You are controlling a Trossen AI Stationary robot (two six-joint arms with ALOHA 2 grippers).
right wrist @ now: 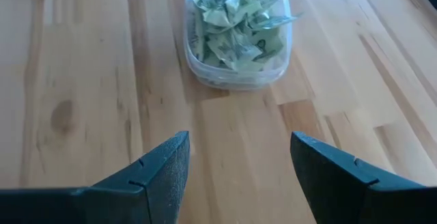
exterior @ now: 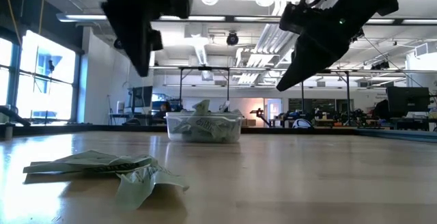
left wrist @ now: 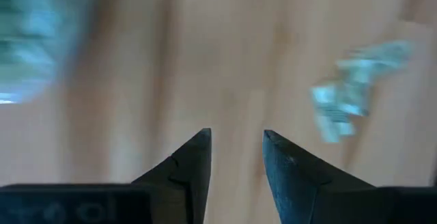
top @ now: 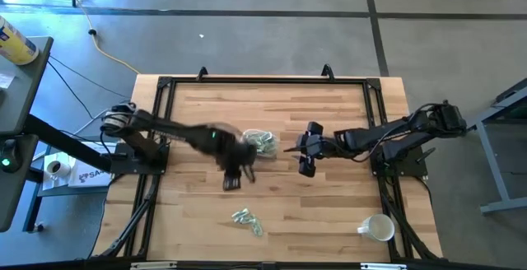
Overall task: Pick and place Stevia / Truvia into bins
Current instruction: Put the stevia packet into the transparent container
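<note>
A clear plastic bowl (top: 262, 142) sits mid-table, heaped with pale green and white sachets (right wrist: 235, 19); the low view shows the bowl (exterior: 203, 128) behind the table's middle. A few loose sachets (top: 247, 218) lie flat near the table's near edge, large in the low view (exterior: 113, 166) and blurred in the left wrist view (left wrist: 355, 91). My left gripper (top: 237, 175) hovers open just near-left of the bowl, above bare wood (left wrist: 235, 145). My right gripper (top: 306, 156) waits open to the bowl's right, pointing at it (right wrist: 239, 159).
A white mug (top: 377, 228) lies at the table's near right corner. A black frame (top: 263, 79) runs along the table's far edge and sides. Bare wood stretches between the bowl and the loose sachets.
</note>
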